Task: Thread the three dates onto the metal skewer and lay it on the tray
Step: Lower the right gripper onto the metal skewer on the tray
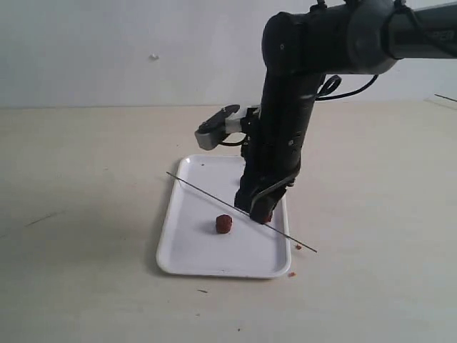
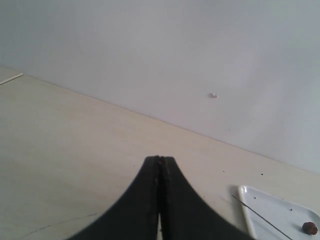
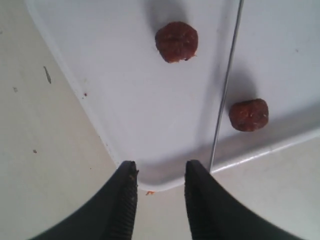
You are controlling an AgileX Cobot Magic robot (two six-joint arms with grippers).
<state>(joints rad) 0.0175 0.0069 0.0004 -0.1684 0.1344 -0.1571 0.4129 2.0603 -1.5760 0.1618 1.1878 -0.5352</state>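
The white tray [image 1: 193, 243] lies on the table with the thin metal skewer [image 1: 200, 189] resting bare, slantwise across it, both ends past the rim. Two dates show: one [image 1: 223, 224] mid-tray, one [image 1: 268, 216] half hidden behind my right gripper [image 1: 257, 211]. A third date is out of view. In the right wrist view the right gripper [image 3: 160, 167] is open and empty over the tray [image 3: 125, 100] corner, with the skewer [image 3: 227, 80] and both dates [image 3: 176, 41] [image 3: 249, 114] ahead. My left gripper [image 2: 160, 159] is shut on nothing, away from the tray [image 2: 270, 210].
Small reddish crumbs [image 1: 298, 246] lie on the table beside the tray's near right corner, one [image 3: 149, 192] just under the right gripper. The right arm [image 1: 285, 121] stands tall over the tray's right side. A pale wall runs behind the table.
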